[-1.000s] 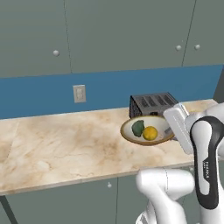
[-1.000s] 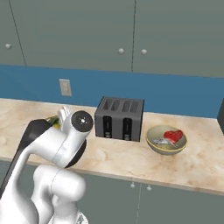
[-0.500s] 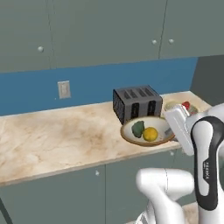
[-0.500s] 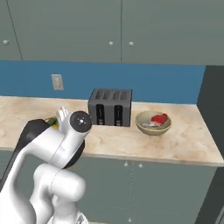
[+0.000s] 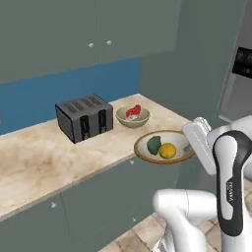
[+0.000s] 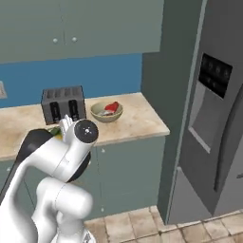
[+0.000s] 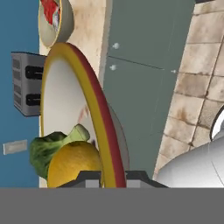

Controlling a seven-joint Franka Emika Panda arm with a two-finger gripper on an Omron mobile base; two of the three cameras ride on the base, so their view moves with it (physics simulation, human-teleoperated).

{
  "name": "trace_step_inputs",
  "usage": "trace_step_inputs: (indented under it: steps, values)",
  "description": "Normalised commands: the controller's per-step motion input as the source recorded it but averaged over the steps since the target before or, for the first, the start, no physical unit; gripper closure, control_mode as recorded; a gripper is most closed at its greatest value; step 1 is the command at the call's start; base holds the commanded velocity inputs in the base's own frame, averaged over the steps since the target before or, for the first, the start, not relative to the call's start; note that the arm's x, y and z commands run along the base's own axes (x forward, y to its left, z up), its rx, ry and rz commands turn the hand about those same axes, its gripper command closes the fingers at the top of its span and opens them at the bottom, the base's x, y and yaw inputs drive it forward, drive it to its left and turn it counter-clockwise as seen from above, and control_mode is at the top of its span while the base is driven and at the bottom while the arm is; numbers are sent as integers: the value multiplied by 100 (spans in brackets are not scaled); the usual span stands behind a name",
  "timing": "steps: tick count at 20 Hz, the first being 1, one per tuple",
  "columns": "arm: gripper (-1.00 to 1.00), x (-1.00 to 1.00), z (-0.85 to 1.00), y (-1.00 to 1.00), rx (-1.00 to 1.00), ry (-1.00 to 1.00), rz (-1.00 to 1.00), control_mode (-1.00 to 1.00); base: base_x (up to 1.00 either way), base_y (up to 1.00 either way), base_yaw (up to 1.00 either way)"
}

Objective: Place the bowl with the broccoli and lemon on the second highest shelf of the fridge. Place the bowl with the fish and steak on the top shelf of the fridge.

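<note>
A marble-patterned counter (image 5: pixel 44 162) runs over grey-green cabinet doors (image 6: pixel 128 173), with a blue backsplash and upper cabinets behind. At its right end stands a tall panel, then the dark-grey fridge (image 6: pixel 216 118), door open, on a tiled floor. A black toaster (image 5: pixel 83 117) sits far on the counter; just right of it rests a bowl (image 5: pixel 133 117) holding the red steak (image 5: pixel 134 110). The gripper (image 7: pixel 105 177) is clamped on the rim of the yellow-edged bowl (image 5: pixel 165 147), which carries the broccoli (image 5: pixel 154 144) and lemon (image 5: pixel 168 150) and hangs level past the counter's near edge, over the cabinet fronts. Open floor lies in front of counter end and fridge. Compared with a second ago, the base has driven right: the toaster has slid left in view, and the fridge has come into sight.
</note>
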Motion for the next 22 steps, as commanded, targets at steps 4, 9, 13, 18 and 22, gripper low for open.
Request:
trace_step_inputs:
  steps: [4, 9, 13, 18, 22]
  values:
    - [100, 0, 0, 0, 0, 0, 0, 100, -56, -67, -61]
    - [100, 0, 0, 0, 0, 0, 0, 100, -15, -97, -53]
    - [100, 0, 0, 0, 0, 0, 0, 100, 40, -100, -35]
    - [100, 0, 0, 0, 0, 0, 0, 100, 78, -100, -19]
    - [100, 0, 0, 0, 0, 0, 0, 100, 93, -100, -11]
